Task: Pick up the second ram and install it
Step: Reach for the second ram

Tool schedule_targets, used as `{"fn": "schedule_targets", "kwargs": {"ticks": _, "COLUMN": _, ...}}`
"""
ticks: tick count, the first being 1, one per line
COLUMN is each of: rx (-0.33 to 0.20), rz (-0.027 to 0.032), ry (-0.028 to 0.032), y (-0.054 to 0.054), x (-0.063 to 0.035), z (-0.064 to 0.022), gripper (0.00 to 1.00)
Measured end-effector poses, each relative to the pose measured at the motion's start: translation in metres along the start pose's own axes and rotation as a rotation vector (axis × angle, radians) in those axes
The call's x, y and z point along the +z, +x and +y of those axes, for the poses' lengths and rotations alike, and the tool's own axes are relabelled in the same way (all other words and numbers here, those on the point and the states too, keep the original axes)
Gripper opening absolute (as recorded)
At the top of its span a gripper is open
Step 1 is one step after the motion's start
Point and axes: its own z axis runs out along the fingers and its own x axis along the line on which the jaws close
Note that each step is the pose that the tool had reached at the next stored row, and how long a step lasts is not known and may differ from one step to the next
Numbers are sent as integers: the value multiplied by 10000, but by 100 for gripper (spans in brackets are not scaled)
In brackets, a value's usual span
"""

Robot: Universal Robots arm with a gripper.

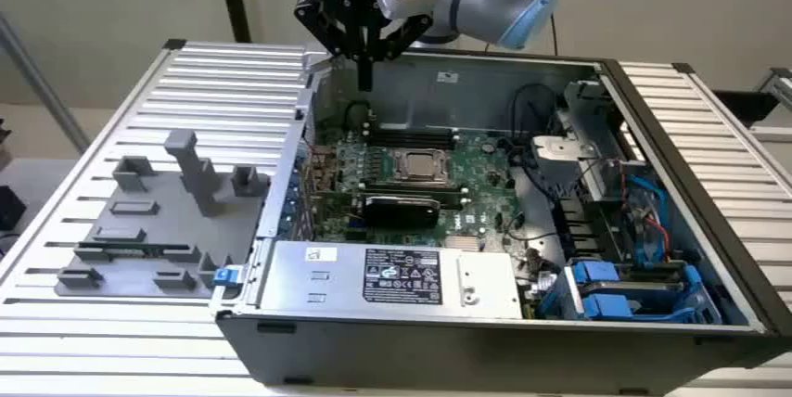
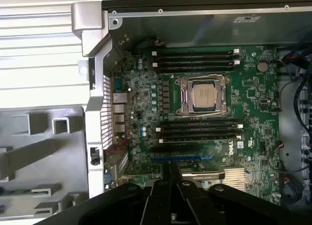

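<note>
Ram's axis: the second ram, a long, thin, dark-green circuit-board stick, lies with its long axis running from the exterior view's left to its right, one end toward each side.
Ram's look: a narrow green strip with darker patches along it. I cannot tell whether it rests flat or on its edge.
Ram's seat: low in a grey plastic fixture with upright posts.
Ram from the fingers: well apart from them, toward the exterior view's left and nearer that camera.
Fingers: the black fingers of the gripper point straight down. They are drawn together into one thin tip, with nothing seen between them.
Below the fingers: the far corner of an open dark metal computer case. Its large green motherboard lies beneath the tip, with long black memory slots and a silver processor socket near.
Under all: a ribbed aluminium table.
</note>
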Motion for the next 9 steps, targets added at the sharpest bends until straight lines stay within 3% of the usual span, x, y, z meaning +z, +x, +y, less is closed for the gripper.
{"fn": "schedule_targets", "kwargs": {"ticks": 9, "rx": 0, "rz": 0, "ry": 0, "y": 0, "x": 0, "z": 0, "gripper": 0}}
